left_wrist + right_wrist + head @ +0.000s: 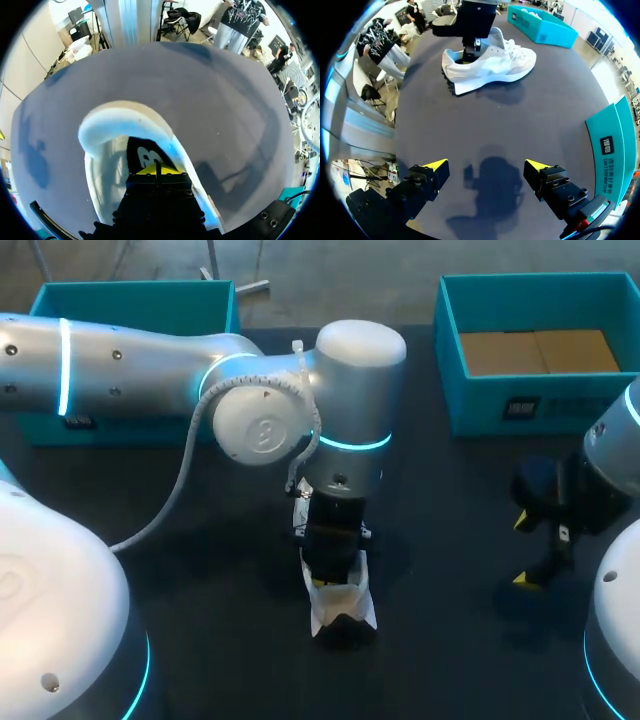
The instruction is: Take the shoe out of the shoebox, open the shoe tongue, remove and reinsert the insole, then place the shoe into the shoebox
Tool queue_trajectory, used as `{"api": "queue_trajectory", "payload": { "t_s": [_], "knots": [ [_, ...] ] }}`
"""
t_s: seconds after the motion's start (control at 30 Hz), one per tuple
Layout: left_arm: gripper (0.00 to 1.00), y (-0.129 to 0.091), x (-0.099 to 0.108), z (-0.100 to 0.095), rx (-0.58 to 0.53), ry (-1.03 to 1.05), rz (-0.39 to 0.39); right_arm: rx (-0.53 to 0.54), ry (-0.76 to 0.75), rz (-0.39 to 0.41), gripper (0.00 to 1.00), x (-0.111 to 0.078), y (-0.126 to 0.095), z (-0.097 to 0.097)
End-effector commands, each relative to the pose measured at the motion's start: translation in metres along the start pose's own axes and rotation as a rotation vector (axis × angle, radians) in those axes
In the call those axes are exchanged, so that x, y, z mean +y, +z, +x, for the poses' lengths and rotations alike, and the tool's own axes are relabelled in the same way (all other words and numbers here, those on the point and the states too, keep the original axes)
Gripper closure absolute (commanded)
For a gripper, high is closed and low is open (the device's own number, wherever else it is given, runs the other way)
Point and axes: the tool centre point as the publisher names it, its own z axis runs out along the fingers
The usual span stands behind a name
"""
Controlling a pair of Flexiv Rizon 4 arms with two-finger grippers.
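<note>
- Left end effector [156, 169]: yellow tips pressed together, down in the white shoe's [318, 605] padded heel opening, over the black insole [144, 156].
- Shoe sits upright mid-bench [450, 640], on the dark matte top.
- Right end effector [487, 165] hovers, fingers wide apart.
- Teal cardboard shoebox [480, 405] far right.

White shoe [495, 62], perhaps black insole [142, 150] with white mark, teal shoebox [480, 408], dark table [440, 540].
</note>
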Motion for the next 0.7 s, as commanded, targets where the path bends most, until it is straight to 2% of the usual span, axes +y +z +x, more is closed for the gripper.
{"api": "queue_trajectory", "payload": {
  "t_s": [0.03, 0.23, 0.43, 0.57, 0.7],
  "knots": [
    [1.00, 0.012, 0.003, -0.004, -0.022, -0.016, -0.018, -0.003, -0.001, -0.002, 0.00, -0.001, 0.001, 0.001],
    [1.00, -0.001, 0.009, -0.009, -0.112, -0.050, -0.075, -0.003, -0.001, -0.002, 0.00, -0.001, 0.001, 0.001],
    [1.00, -0.030, 0.000, -0.010, -0.138, -0.027, -0.097, -0.003, -0.001, -0.002, 0.00, -0.001, 0.001, 0.001],
    [1.00, -0.045, -0.006, -0.010, -0.136, 0.007, -0.078, -0.003, -0.001, -0.002, 0.00, -0.001, 0.001, 0.001],
    [1.00, -0.043, -0.013, -0.014, -0.093, 0.038, -0.084, -0.003, -0.001, -0.002, 0.00, -0.001, 0.001, 0.001]
  ]
}}
